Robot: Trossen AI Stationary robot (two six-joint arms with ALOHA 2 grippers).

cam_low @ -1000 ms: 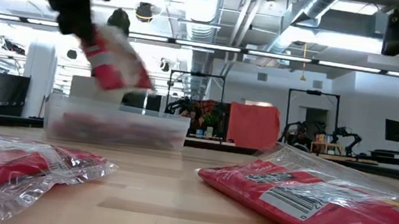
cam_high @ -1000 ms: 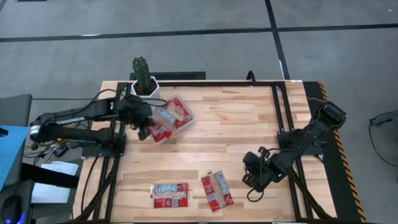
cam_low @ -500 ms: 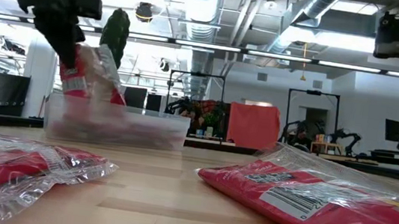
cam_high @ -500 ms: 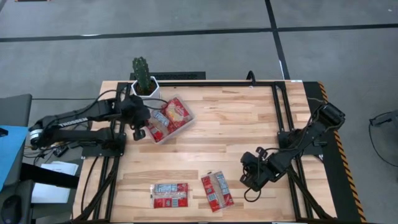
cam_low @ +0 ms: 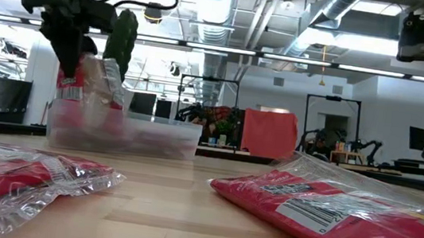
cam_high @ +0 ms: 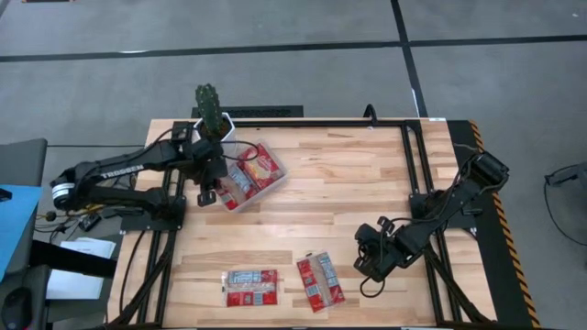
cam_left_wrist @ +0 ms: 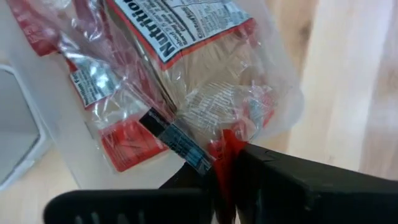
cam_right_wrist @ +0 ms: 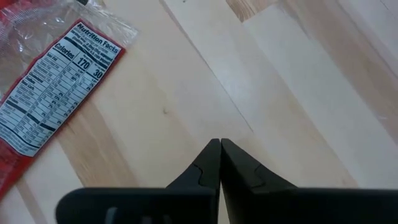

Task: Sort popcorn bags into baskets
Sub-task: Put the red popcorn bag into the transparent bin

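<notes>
My left pincer (cam_high: 218, 180) hangs over the clear plastic tray (cam_high: 273, 176) at the tabletop's (cam_high: 348, 183) ten o'clock, pinching one corner of a popcorn bag (cam_left_wrist: 205, 93). The left wrist view shows the red seam caught between my fingers (cam_left_wrist: 292, 180), with the bag's nutrition panel stretching away from them into the tray. In the low view that bag (cam_low: 92, 81) stands nearly on end, its lower edge already among the packets inside the tray (cam_low: 154, 132), its long axis running down from my grip. So the bag lies straight below and ahead of this pincer, and letting go should drop it flat onto the pile, I judge.

The cactus pot (cam_high: 213, 124) sits just beyond the tray at twelve o'clock from it.

My right pincer (cam_high: 374, 261) waits at the tabletop's four o'clock, fingers pressed together and holding nothing. Two more bags lie at six o'clock: one (cam_high: 251, 287) lengthwise along the near edge, the other (cam_high: 319, 280) angled beside it. That second bag lies at about eight o'clock from the right pincer, so the right arm is plainly the nearer one.
</notes>
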